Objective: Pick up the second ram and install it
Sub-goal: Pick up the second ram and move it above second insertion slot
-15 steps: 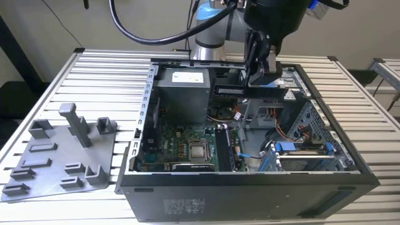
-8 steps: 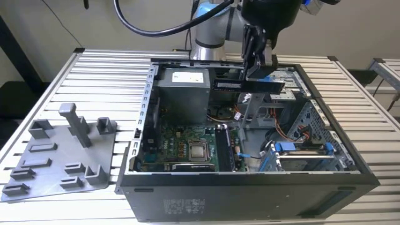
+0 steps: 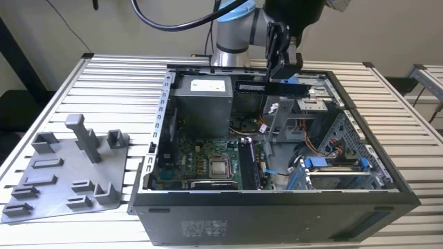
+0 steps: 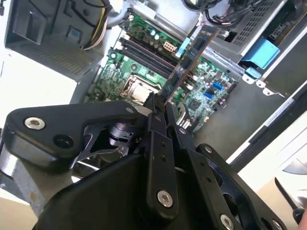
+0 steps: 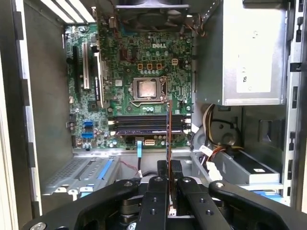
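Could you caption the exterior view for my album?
The gripper holds the second ram above the open computer case, a grey tray alongside.

The exterior view stands high and back, looking down over the slatted surface into the open computer case, all of it in shot. The first wrist view peers in close, straight down past the claw onto the motherboard. The second wrist view comes in tilted, sharing that motherboard, the claw and the second ram it grips.
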Available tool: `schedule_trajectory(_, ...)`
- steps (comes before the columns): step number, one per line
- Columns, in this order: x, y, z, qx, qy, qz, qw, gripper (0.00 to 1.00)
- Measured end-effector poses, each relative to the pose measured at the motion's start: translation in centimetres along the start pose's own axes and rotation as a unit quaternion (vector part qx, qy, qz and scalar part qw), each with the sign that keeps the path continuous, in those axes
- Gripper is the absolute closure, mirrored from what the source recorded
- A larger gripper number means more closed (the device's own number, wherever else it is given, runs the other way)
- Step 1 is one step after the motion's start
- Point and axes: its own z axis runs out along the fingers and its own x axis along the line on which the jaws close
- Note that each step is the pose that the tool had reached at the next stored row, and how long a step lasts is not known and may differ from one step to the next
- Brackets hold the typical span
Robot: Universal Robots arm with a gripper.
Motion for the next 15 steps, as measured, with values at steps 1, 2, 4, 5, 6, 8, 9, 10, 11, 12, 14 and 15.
schedule_trajectory(1,-0.22,0.02,0.01,0.0000,0.0000,0.000,1.0000,0.86)
schedule_trajectory(2,-0.47,0.05,0.03,0.0000,0.0000,0.000,1.0000,0.86)
schedule_trajectory(4,-0.98,0.09,0.06,0.0000,0.0000,0.000,1.0000,0.86)
schedule_trajectory(5,-1.23,0.11,0.07,0.0000,0.0000,0.000,1.0000,0.86)
schedule_trajectory(6,-1.50,0.13,0.08,0.0000,0.0000,0.000,1.0000,0.86)
schedule_trajectory(8,-2.03,0.17,0.11,0.0000,0.0000,0.000,1.0000,0.86)
schedule_trajectory(9,-2.28,0.19,0.12,0.0000,0.0000,0.000,1.0000,0.86)
schedule_trajectory(10,-2.53,0.20,0.14,0.0000,-0.0001,0.000,1.0000,0.86)
schedule_trajectory(11,-2.77,0.22,0.15,0.0000,0.0000,0.000,1.0000,0.86)
schedule_trajectory(12,-3.00,0.24,0.17,0.0000,0.0000,0.000,1.0000,0.86)
schedule_trajectory(14,-3.32,0.25,0.19,0.0000,0.0000,0.000,1.0000,0.86)
schedule_trajectory(15,-3.39,0.25,0.19,0.0000,0.0000,0.000,1.0000,0.86)
